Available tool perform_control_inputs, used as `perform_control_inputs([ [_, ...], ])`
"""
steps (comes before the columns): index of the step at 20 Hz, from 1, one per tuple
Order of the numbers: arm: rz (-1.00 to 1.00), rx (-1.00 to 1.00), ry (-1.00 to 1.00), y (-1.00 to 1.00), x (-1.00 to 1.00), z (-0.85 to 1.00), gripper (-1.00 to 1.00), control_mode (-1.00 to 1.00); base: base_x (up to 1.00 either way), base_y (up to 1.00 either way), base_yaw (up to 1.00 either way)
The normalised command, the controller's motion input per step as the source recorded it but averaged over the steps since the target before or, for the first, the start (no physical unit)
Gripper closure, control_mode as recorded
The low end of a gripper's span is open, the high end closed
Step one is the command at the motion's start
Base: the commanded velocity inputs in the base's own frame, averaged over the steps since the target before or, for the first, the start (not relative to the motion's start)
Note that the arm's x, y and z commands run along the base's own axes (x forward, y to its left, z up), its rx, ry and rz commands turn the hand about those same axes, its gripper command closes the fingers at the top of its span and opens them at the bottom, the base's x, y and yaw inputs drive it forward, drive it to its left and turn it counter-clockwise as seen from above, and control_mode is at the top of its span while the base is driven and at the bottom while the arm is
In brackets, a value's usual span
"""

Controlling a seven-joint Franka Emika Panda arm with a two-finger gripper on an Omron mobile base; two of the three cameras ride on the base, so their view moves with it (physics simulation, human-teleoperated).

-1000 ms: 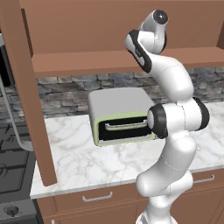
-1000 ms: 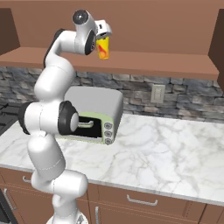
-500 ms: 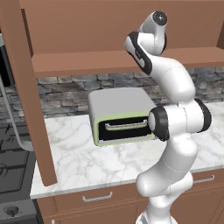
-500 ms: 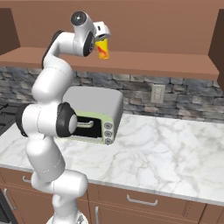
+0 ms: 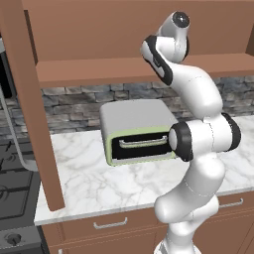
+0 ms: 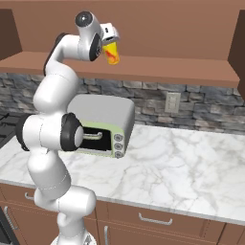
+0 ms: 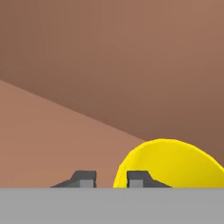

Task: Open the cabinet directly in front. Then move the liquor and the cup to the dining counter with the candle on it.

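The cabinet [image 5: 104, 69] stands open, its door [image 5: 30, 104] swung out at the left. My arm reaches up into it. The cup [image 6: 111, 51], a yellow tumbler with a red-orange mark, hangs tilted just above the cabinet floor [image 6: 182, 72] under my gripper [image 6: 108, 43]. In the hand view the cup [image 7: 175, 164] lies at the lower right, and my gripper [image 7: 111, 178] is shut on its wall, with one fingertip [image 7: 139, 176] against the yellow and the other outside the rim. The liquor, the dining counter and the candle are out of view.
A grey and green toaster oven [image 5: 136, 131] sits on the marble counter [image 6: 191, 167] below the cabinet, against a stone backsplash with an outlet [image 6: 172, 101]. A stove [image 5: 12, 188] lies at the left. Drawers [image 6: 153, 221] run under the counter.
The jaws have closed from wide open onto the cup's wall. The cup has tipped a little and sits slightly lower. The arm has barely moved.
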Motion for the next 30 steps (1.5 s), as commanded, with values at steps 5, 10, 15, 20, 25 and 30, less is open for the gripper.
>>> perform_control_inputs([
  [5, 0.0, 0.0, 0.0, 0.0, 0.0, -0.01, 1.0, -1.0, 0.0, 0.0, 0.0],
  [10, 0.0, 0.0, -0.02, 0.0, -0.17, -0.25, 1.0, -1.0, 0.0, 0.0, 0.0],
  [15, 0.0, 0.0, -0.18, 0.0, -0.75, -0.34, 1.0, -1.0, 0.0, 0.0, 0.0],
  [20, 0.0, 0.0, -0.2, 0.0, -0.99, -0.09, 1.0, -1.0, 0.0, 0.0, 0.0],
  [25, 0.0, 0.0, -0.13, -0.12, -1.0, 0.02, 1.0, -1.0, 0.0, 0.0, 0.0],
  [30, 0.0, 0.0, 0.0, -0.22, -0.88, 0.45, 1.0, -1.0, 0.0, 0.0, 0.0],
])
